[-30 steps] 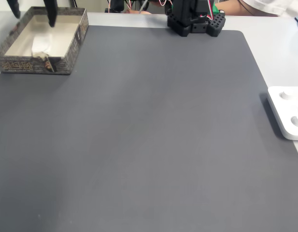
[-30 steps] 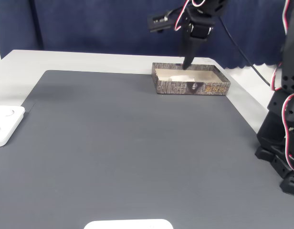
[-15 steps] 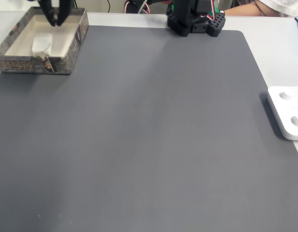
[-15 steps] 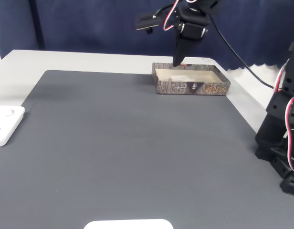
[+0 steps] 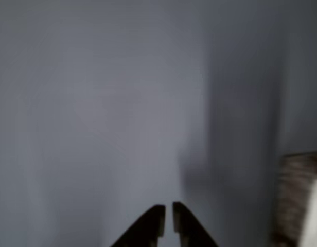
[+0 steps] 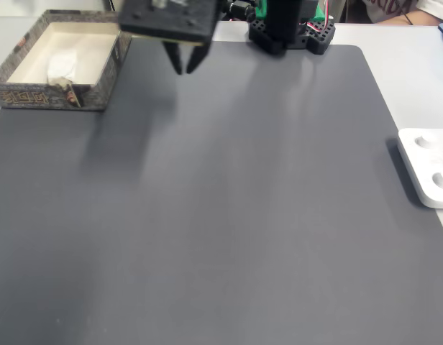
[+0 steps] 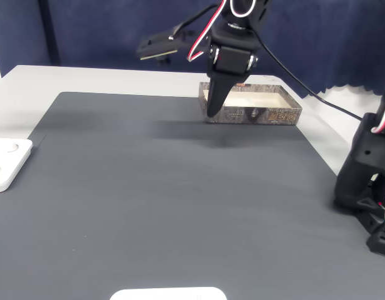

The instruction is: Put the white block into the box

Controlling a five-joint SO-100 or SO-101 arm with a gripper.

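The white block lies on the cream floor of the box at the mat's far left corner in a fixed view, with nothing touching it. My gripper hangs over the dark mat to the right of the box, shut and holding nothing. Seen from the side in a fixed view, the gripper points down just in front of the box, near its left end. In the other view the black fingertips nearly touch, and a blurred corner of the box sits at the lower right.
A dark grey mat covers most of the table. A flat white device with round knobs rests at the mat's right edge. The arm's black base stands at the far edge. Another white object shows at the near edge.
The gripper has left the space over the box and swung right over the mat, and its fingers have come together. The white block stays in the box.
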